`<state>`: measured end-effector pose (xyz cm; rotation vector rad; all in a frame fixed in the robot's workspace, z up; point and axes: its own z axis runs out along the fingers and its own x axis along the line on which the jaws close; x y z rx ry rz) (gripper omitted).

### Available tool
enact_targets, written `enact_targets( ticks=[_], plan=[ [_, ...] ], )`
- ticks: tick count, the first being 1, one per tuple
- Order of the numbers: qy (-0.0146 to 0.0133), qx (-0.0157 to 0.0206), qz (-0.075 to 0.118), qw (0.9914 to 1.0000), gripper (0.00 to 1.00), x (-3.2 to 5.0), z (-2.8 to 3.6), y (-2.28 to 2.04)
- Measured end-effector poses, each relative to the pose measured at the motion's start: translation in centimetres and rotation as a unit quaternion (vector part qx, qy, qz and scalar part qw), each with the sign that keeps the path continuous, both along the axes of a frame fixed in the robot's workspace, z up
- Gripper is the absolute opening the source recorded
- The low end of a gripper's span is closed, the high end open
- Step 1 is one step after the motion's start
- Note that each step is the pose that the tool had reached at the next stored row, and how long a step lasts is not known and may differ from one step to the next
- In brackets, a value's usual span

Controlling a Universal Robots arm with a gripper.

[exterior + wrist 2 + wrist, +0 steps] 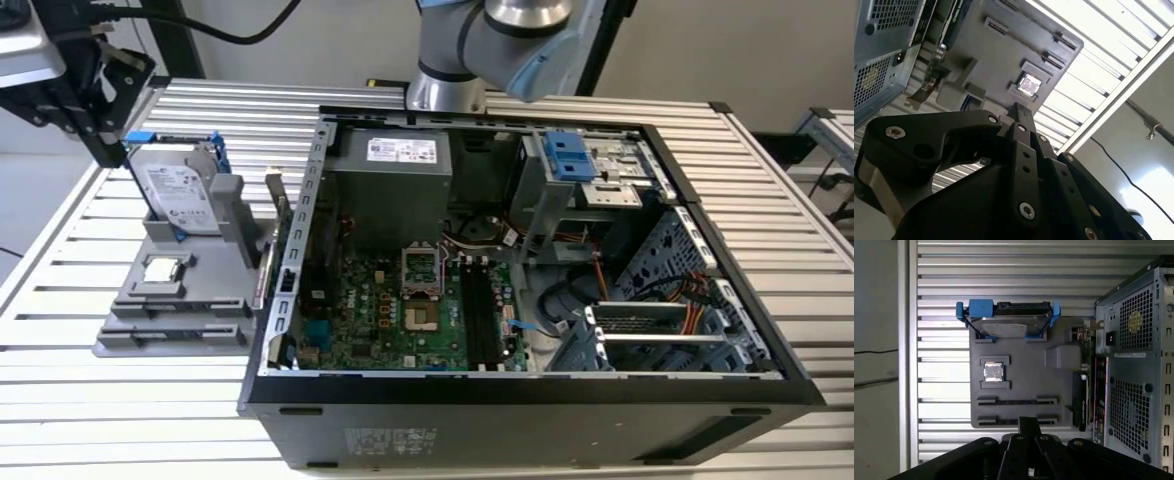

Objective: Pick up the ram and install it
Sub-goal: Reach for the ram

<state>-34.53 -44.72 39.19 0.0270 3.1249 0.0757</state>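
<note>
Ram location cannot be told here: the two long slots (1016, 401) on the grey holder (1024, 375) show end clips with a thin dark line between them, and the long black sockets (473, 310) on the motherboard (380, 310) are too small to read. Closest in both wrist views, the gripper (1029, 424) has its jaws drawn together, the black fingertips meeting in one block, and it hangs above the holder, apart from it. Below it, the small square silver processor chip (994, 372) sits in its own recess on the holder, between the long slots and the silver hard drive (1009, 325). The drive stands in a blue frame (980, 307) at one end of the holder. A dark expansion card (1081, 402) stands on edge along the holder's side, just beside the computer case (1134, 365). In the exterior view the gripper is at the exterior view's left, up beside the blue frame. The holder rests on a slatted metal table (134, 410) just beside the open case, which lies with the motherboard facing up. Farther in, a grey power supply (387, 180) sits at the back of the case and a blue bracket (567, 155) tops the drive cage. The silver and light-blue arm (501, 40) rises behind the case.
</note>
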Motion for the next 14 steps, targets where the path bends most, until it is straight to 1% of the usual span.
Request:
enact_targets(
  ticks=[4, 6, 10, 11, 14],
  plan=[
    [0.0007, 0.0, -0.002, 1.0, 0.0, 0.0, -0.03, -1.5],
    [0.0014, 0.0, -0.003, 1.0, 0.0, 0.0, -0.05, -2.15],
    [0.0016, 0.0, -0.003, 1.0, 0.0, 0.0, -0.06, -2.95],
    [0.0016, 0.0, -0.003, 1.0, 0.0, 0.0, -0.06, -3.03],
    [0.0016, 0.0, -0.002, 1.0, 0.0, 0.0, -0.06, -3.1]
  ],
)
